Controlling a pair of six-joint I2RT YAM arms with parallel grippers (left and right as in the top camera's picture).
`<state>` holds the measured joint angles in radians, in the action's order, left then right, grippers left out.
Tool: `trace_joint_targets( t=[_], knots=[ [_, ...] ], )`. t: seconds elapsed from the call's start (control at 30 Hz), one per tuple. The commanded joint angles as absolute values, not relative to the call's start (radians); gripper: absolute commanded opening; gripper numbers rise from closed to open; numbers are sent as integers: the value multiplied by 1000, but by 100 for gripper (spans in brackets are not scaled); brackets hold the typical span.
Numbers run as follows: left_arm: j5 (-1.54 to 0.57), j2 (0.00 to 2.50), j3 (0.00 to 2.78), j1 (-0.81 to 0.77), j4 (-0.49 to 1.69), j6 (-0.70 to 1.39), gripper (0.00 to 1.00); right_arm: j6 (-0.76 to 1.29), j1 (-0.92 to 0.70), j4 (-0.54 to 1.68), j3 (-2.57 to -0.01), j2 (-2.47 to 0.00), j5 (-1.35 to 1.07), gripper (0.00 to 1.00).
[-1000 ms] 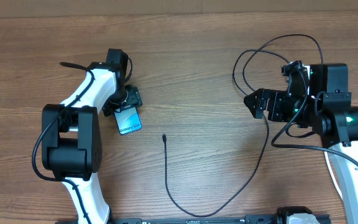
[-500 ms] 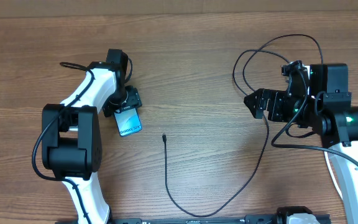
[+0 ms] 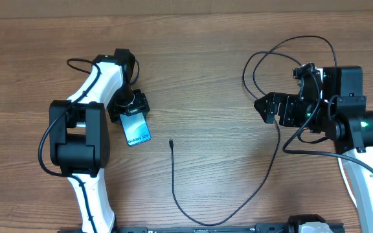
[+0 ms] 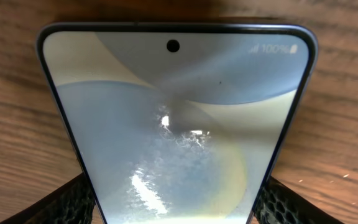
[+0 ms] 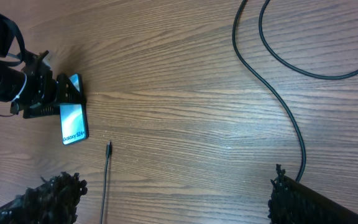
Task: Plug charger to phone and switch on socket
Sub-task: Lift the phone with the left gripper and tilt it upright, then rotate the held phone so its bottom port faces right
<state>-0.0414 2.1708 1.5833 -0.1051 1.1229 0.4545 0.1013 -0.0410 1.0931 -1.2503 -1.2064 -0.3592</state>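
Note:
The phone, light-blue screen up, sits low over the wood at the left with my left gripper shut on its edges. In the left wrist view the phone fills the frame and both fingers press its sides. The charger's connector tip lies loose on the table to the right of the phone, and its thin black cable runs down, round and up towards my right gripper. That gripper stands open and holds nothing; its fingers are wide apart above bare wood. The socket is out of view.
The black cable loops widely over the far right of the table, behind the right arm. The left arm lies along the left side. The wooden table spreads between the two arms.
The left arm has shifted a little to the right and the phone in its grip has moved slightly down and right. The right arm and the cable have not moved.

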Motion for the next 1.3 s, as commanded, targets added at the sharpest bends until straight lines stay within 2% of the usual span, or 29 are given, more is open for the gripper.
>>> trace_joint_targets(
  t=[0.0,0.47,0.87,1.07,1.27],
  knots=[
    [-53,2188,1656,-111,1150,467,68,99,-46,1091,-1270,-1209,-357,100],
    [-86,2188,1799,-111,1237,450,67,99,-46,1090,-1270,-1209,-357,100],
    [-366,2188,1805,-111,1229,456,64,104,-46,1088,-1270,-1209,-361,100],
    [-448,2188,1805,-111,1224,551,63,104,-46,1087,-1270,-1209,-361,100],
    [-551,2188,1805,-111,1223,658,57,134,-46,1081,-1270,-1209,-362,100]
  ],
)
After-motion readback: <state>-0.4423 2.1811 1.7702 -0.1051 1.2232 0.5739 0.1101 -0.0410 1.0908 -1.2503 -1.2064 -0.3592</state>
